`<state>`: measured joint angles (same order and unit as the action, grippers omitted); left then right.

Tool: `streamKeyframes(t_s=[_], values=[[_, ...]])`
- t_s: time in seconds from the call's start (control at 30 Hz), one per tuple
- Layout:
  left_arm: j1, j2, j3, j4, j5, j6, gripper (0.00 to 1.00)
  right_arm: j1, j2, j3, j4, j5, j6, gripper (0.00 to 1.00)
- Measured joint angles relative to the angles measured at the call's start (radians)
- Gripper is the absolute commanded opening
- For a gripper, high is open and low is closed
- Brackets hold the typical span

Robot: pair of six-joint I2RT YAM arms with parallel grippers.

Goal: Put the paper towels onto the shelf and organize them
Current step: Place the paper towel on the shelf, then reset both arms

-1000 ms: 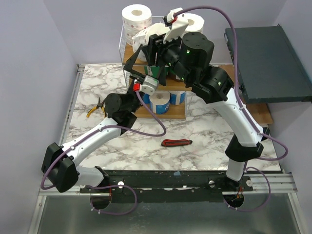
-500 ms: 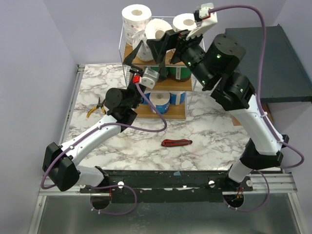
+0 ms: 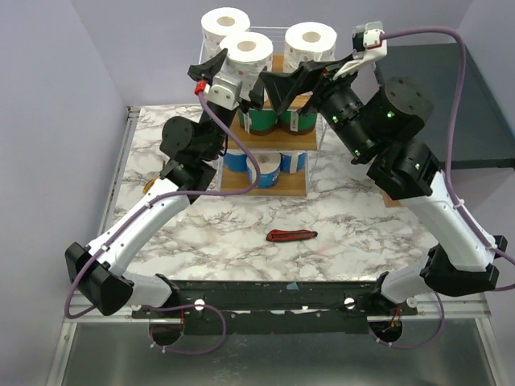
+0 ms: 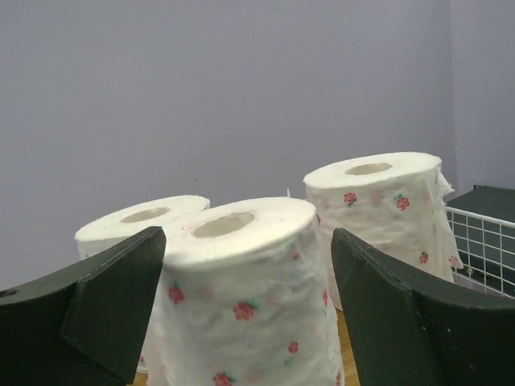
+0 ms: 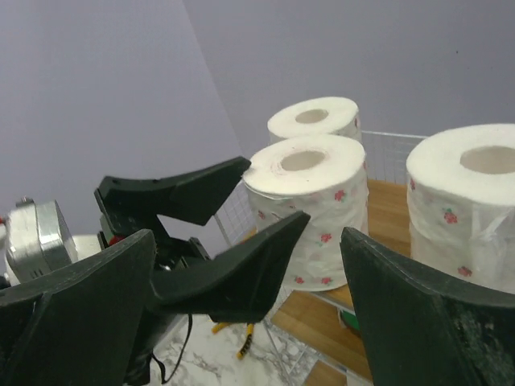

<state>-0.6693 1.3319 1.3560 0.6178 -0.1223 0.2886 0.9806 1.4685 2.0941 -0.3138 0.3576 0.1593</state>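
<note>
Three paper towels crowd shelf top.

Top cam: fixed high behind the arm bases, looking down and fwd over the marble table to the shelf at the far edge; widest view. Left wrist cam: close in, approx. level w/ the top tier, facing the back wall; own fingers flank the middle roll. Right wrist cam: close, from the shelf's right, looking leftward and slightly down; it also catches the left gripper. All three views share the white rolls on the top tier.
</note>
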Motion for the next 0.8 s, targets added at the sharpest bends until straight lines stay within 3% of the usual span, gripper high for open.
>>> streamKeyframes(t_s=[0.23, 0.53, 0.8], values=[[0.018, -0.005, 0.043, -0.110, 0.003, -0.134, 0.86, 0.000, -0.045, -0.135, 0.022, 0.011, 0.007, 1.00], [0.018, -0.043, 0.042, -0.148, 0.003, -0.173, 0.98, 0.000, -0.171, -0.302, 0.063, 0.022, 0.008, 1.00], [0.018, -0.229, 0.024, -0.213, 0.002, -0.190, 0.98, 0.000, -0.326, -0.488, 0.100, 0.047, 0.006, 1.00]])
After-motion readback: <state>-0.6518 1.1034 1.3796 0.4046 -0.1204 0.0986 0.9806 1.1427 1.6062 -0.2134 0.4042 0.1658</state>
